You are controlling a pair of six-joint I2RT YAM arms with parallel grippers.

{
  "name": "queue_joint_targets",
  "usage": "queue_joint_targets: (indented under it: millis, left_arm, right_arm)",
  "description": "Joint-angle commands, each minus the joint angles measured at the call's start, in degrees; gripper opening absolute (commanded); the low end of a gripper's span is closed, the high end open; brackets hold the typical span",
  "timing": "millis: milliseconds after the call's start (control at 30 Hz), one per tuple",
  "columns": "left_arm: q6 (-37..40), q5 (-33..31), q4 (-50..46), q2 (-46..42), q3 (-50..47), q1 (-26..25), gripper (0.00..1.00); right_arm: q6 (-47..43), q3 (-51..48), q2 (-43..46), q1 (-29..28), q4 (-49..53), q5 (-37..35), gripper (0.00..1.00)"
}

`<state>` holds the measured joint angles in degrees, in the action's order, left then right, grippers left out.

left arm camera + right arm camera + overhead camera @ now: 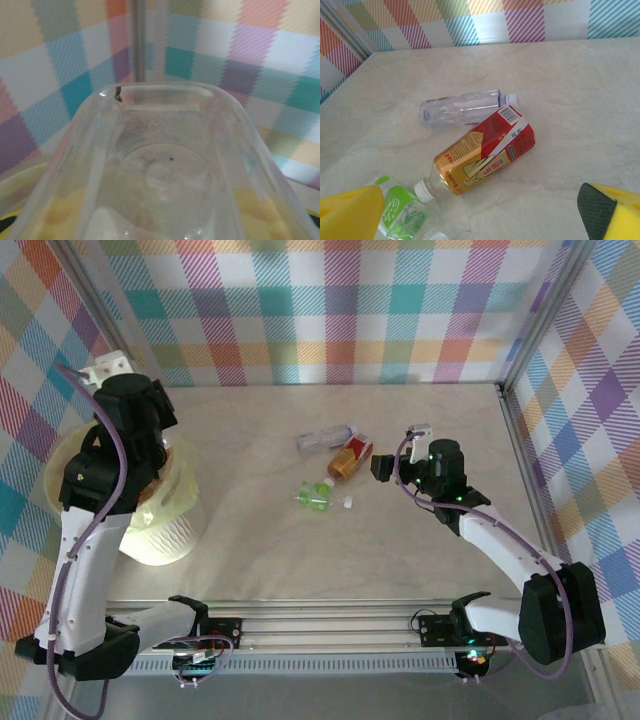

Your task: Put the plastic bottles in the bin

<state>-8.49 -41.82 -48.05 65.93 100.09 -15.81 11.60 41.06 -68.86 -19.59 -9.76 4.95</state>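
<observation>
My left gripper (150,458) hangs over the bin (168,532), the big pale-yellow bucket at the left. It is shut on a clear bottle (165,170), which blocks most of the left wrist view and partly hides the fingers; the bin's yellow rim (17,187) shows beneath it. Three bottles lie mid-table: a clear one (462,107) (325,437), a red-and-orange labelled one (485,150) (350,457) and a green labelled one (402,215) (315,496). My right gripper (480,222) (378,468) is open just right of the red-and-orange bottle, its yellow fingers (350,212) wide apart and empty.
A small white cap (349,503) is on the green bottle's neck. Checked walls close the table at the back and on both sides. A metal rail (330,625) runs along the near edge between the arm bases.
</observation>
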Motion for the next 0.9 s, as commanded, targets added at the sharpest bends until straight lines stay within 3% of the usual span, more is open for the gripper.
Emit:
queue_joint_targets:
  millis: [0, 100, 267, 533, 667, 733, 867]
  left_arm:
    - [2.2, 2.8, -3.1, -0.4, 2.6, 6.4, 0.50]
    - [-0.2, 8.5, -7.1, 0.7, 3.0, 13.1, 0.50]
    - [-1.9, 27.2, -14.8, 3.9, 3.4, 23.1, 0.50]
    - [-0.2, 52.4, -12.4, 6.3, -3.2, 35.1, 0.54]
    - [-0.1, 57.0, -14.4, 11.2, -2.8, 37.0, 0.64]
    - [-0.4, 57.7, -15.1, 12.8, -1.1, 37.1, 0.74]
    - [-1.2, 58.5, -15.6, 13.9, 2.7, 37.2, 0.83]
  right_arm:
    - [0.4, 2.3, -0.4, -0.3, -0.6, 0.2, 1.00]
    - [0.4, 2.4, -0.3, -0.4, -0.6, 0.2, 1.00]
    - [0.0, 2.5, -0.1, -0.4, -0.1, 0.1, 1.00]
    - [-0.4, 2.9, -0.2, -0.4, 0.8, 0.3, 1.00]
    - [-0.3, 2.8, -0.2, -0.3, 1.1, 0.2, 1.00]
    - [-0.4, 2.7, 0.0, -0.4, 1.3, 0.2, 1.00]
    - [-0.7, 2.7, 0.3, -0.4, 1.7, -0.1, 1.00]
